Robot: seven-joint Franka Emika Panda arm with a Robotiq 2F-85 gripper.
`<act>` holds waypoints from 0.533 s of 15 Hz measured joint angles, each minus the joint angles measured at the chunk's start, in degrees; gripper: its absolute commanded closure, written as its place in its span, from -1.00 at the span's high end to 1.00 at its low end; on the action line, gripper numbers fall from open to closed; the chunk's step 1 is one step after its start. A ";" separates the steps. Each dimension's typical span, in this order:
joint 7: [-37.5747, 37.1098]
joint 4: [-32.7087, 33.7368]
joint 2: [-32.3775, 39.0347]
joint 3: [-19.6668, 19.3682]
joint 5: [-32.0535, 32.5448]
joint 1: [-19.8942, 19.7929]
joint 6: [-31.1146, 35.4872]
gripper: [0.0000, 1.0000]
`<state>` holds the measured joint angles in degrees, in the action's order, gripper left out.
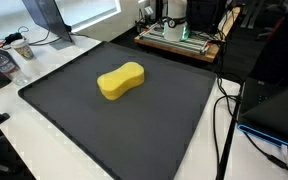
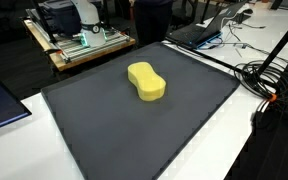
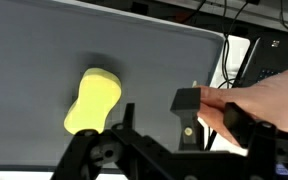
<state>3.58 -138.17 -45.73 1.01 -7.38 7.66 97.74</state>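
Bright yellow sponge (image 1: 121, 81), peanut-shaped: two rounded lobes, pinched waist, soft edges, thick body, top face slightly paler than the sides. Lies flat near the middle of a dark grey mat (image 1: 84, 130) on the white table (image 1: 59, 52). Runs from 8 to 2 o'clock in an exterior view, from 11 to 5 o'clock on the same mat (image 2: 134, 130) in an exterior view (image 2: 146, 81).

In the wrist view, end effector (image 3: 156, 105) at 6 o'clock, fingers spread, a black object between them. Sponge (image 3: 92, 100) at 9 o'clock of it, far below the fingers; not touching. A person's hand at 3 o'clock, reaching in.

Wooden frame with a green glow (image 1: 179, 35) beyond the mat at 1 o'clock; black cables (image 1: 224, 110) off its edge at 3 o'clock.
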 measured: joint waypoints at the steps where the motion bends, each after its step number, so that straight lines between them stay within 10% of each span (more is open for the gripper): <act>1: 1.14 -0.10 0.00 -0.90 -0.01 -0.03 -0.22 0.01; 8: 6.60 -0.43 0.00 -5.48 -0.01 -0.65 -2.32 -0.96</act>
<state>10.18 -138.61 -45.73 -4.47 -7.38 7.01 95.42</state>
